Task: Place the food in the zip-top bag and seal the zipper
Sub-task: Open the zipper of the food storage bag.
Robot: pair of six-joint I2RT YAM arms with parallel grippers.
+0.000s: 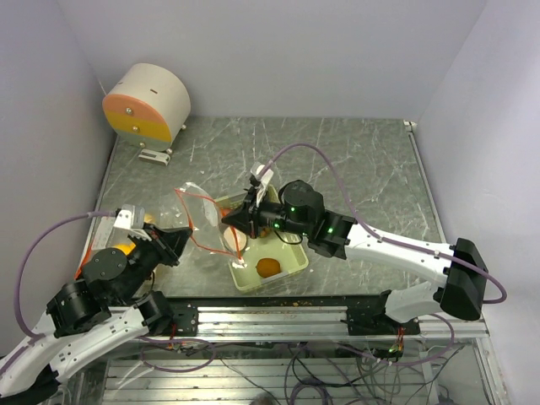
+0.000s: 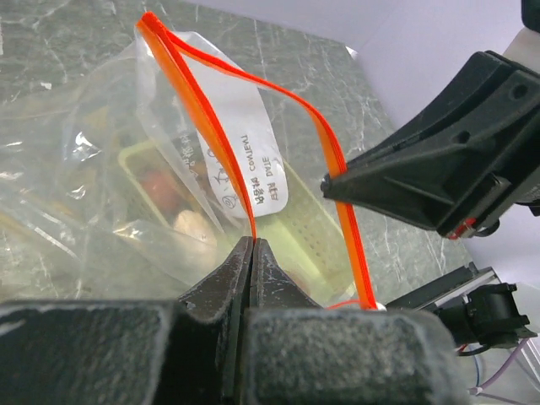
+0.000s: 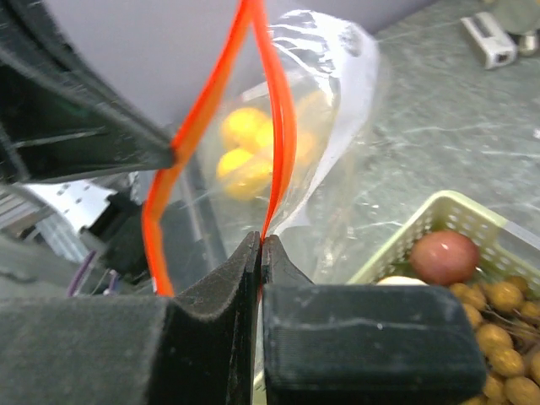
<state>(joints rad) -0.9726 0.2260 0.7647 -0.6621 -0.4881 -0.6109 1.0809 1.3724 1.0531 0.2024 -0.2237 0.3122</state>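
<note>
Left gripper (image 2: 253, 245): jaws are pressing fully together, pinching one orange lip of the zipper (image 3: 287, 126) of the zip-top bag (image 1: 202, 221). No gap is showing between the fingers.

Right gripper (image 3: 260, 245): jaws are likewise closing flat on the opposite orange lip. In the left wrist view its black fingertip is sitting just beside the far strip.

Bag is hanging between the two grippers above the table (image 1: 354, 169), mouth upward, with the two zipper lips bowing apart so the zipper is standing unsealed. A white printed label is showing on the clear film.

Food: the reddish apple (image 3: 445, 256), the pale pear (image 2: 194, 225) and the bunch of brown berries (image 3: 498, 333) are lying in the pale green tray (image 3: 460, 211), which is sitting on the table under and beside the bag on the right arm's side. One orange round fruit (image 1: 268, 267) is resting at the near end of the same tray.

Yellow-orange fruits (image 3: 245, 152) are showing through the bag film in the right wrist view; cannot tell whether they are lying inside the bag or behind it
</note>
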